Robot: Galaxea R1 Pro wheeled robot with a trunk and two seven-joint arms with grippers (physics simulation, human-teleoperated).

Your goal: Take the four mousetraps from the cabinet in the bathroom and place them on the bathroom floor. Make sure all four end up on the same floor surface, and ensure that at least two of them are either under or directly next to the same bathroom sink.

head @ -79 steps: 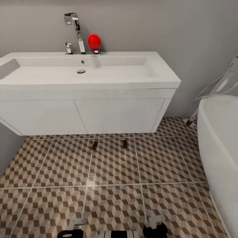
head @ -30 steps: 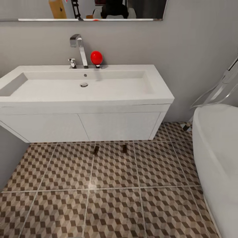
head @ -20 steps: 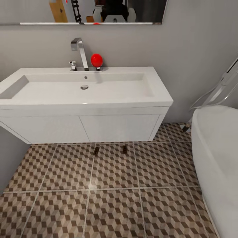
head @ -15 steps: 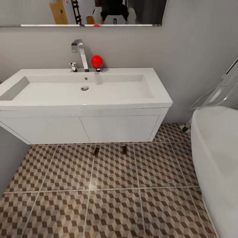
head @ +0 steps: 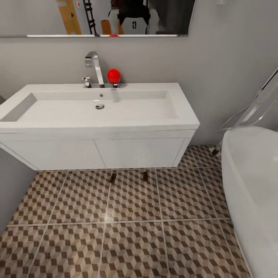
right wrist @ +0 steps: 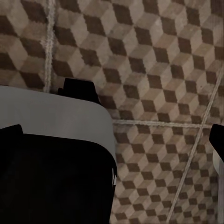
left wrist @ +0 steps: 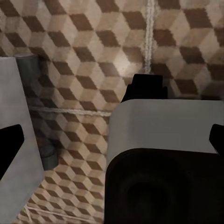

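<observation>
A grey-walled bathroom with a cube-patterned floor (head: 135, 231) fills the head view. The white sink (head: 96, 112) spans the upper left and centre, its chrome tap (head: 94, 67) at the back beside a red ball (head: 113, 75), a mirror (head: 96, 17) along the top edge. A white tub (head: 255, 185) stands at the right. Two mousetraps lie on the floor at frame centre, just below the vanity front: one (head: 112, 177) left, one (head: 145, 176) right, apart. Each wrist view shows only black fingertips at the frame's side edges over tiles, with parts of the robot's body; those tips are far apart, so both jaws are wide and empty.
</observation>
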